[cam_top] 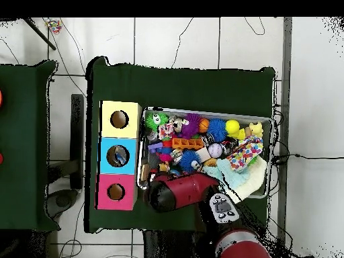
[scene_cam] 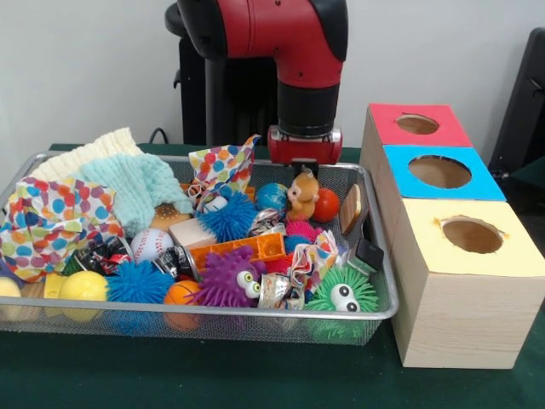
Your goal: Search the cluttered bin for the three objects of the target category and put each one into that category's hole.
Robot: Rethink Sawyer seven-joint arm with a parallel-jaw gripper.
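The cluttered bin (scene_cam: 213,317) is a shallow wire mesh tray full of toys; it also shows in the overhead view (cam_top: 269,138). My gripper (scene_cam: 304,171) hangs from the red arm at the bin's far right part, right above a small brown animal figure (scene_cam: 301,198) and at its head. I cannot tell whether it grips the figure. A red ball (scene_cam: 327,204) and a blue ball (scene_cam: 272,196) flank the figure. Three wooden boxes with holes stand beside the bin: red top (scene_cam: 417,124), blue top (scene_cam: 440,172), yellow top (scene_cam: 471,234). In the overhead view the arm (cam_top: 178,191) hides the gripper.
The bin also holds a blue spiky ball (scene_cam: 228,217), a purple spiky toy with eyes (scene_cam: 228,277), a green one (scene_cam: 341,291), a baseball (scene_cam: 152,244), an orange block (scene_cam: 238,250), a yellow ball (scene_cam: 83,286), a polka-dot cloth (scene_cam: 51,226) and a mint knit cloth (scene_cam: 136,187).
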